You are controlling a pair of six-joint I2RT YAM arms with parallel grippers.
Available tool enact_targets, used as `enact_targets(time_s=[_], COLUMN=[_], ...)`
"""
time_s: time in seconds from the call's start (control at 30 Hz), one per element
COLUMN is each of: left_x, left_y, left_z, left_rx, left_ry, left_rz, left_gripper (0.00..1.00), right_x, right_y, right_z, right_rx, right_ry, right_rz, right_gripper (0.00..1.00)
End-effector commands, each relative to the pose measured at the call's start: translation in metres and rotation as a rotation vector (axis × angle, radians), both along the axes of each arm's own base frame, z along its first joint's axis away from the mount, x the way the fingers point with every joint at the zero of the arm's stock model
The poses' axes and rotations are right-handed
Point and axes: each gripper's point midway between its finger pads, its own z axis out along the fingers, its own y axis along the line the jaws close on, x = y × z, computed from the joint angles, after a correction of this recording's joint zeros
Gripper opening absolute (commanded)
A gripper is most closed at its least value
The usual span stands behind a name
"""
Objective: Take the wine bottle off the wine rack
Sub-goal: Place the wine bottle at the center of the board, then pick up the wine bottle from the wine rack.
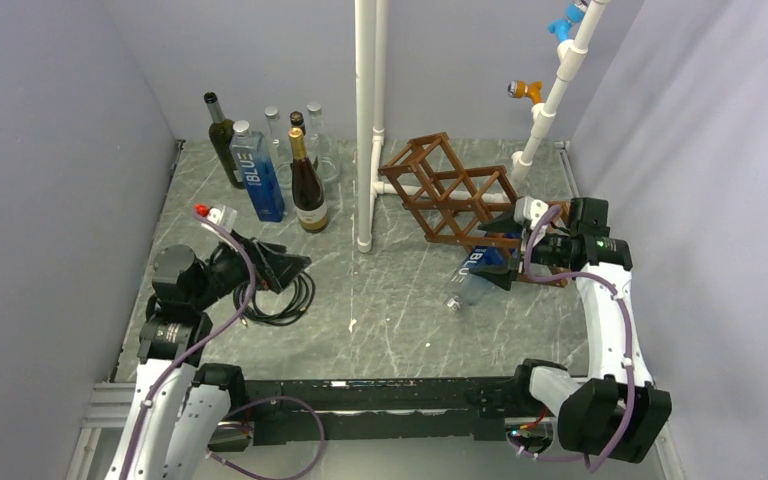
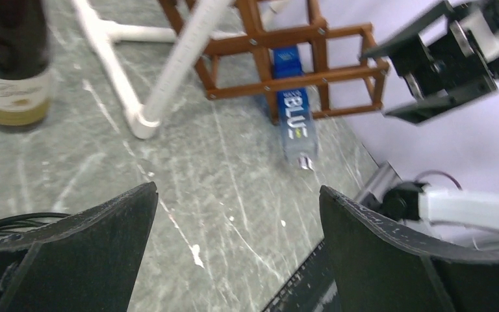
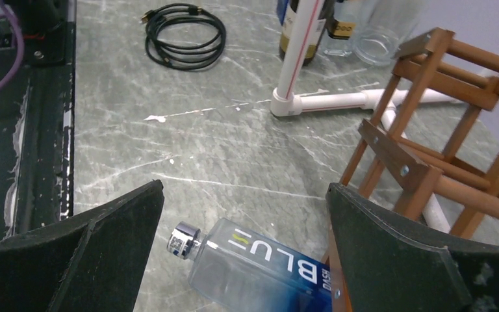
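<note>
Blue-labelled wine bottle (image 1: 475, 272) lies base-in inside the lowest near cell of the wine rack (image 1: 450, 195), capped neck seemingly on the table (image 1: 400, 300), right tool (image 1: 501, 250) spread wide over it gripping nothing, left tool (image 1: 282, 265) likewise released beside coiled cable (image 1: 282, 300), white pipe post (image 1: 365, 150) and standing bottles (image 1: 270, 165) behind.

Reaches the right arm (image 1: 610, 310) forward from its base at the near edge, white forearm rising along the right side, wrist bent to point leftward. Holds the right end effector (image 1: 500, 252) well above the table, black jaws spread wide apart. Holds the left arm (image 1: 175, 330) folded close to its base, elbow raised, wrist angled rightward. Carries the left end effector (image 1: 290, 270) with jaws equally wide apart.
</note>
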Motion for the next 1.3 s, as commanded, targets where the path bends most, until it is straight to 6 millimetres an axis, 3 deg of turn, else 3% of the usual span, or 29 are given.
enact_targets(time_s=[0.0, 0.33, 0.67, 0.97, 1.27], left_x=[-0.015, -0.031, -0.040, -0.032, -0.011], left_y=[-0.025, -0.091, -0.156, -0.213, -0.262], left_z=[0.014, 0.013, -0.004, -0.022, -0.057], left_rx=[-0.005, 0.038, 0.066, 0.044, 0.041], left_ry=[-0.094, -0.129, -0.116, -0.098, -0.031], left_rz=[-0.116, -0.318, -0.440, -0.477, -0.490], left_gripper=[1.00, 1.00, 1.00, 1.00, 1.00], right_x=[-0.001, 0.006, 0.008, 0.007, 0.008], right_y=[-0.008, -0.028, -0.035, -0.037, -0.038], right_z=[0.019, 0.019, 0.015, 0.015, 0.013], right_rx=[0.092, 0.158, 0.172, 0.179, 0.175], right_ry=[-0.015, 0.001, 0.003, -0.004, -0.007], right_rz=[-0.023, -0.095, -0.124, -0.131, -0.139], right_gripper=[1.00, 1.00, 1.00, 1.00, 1.00])
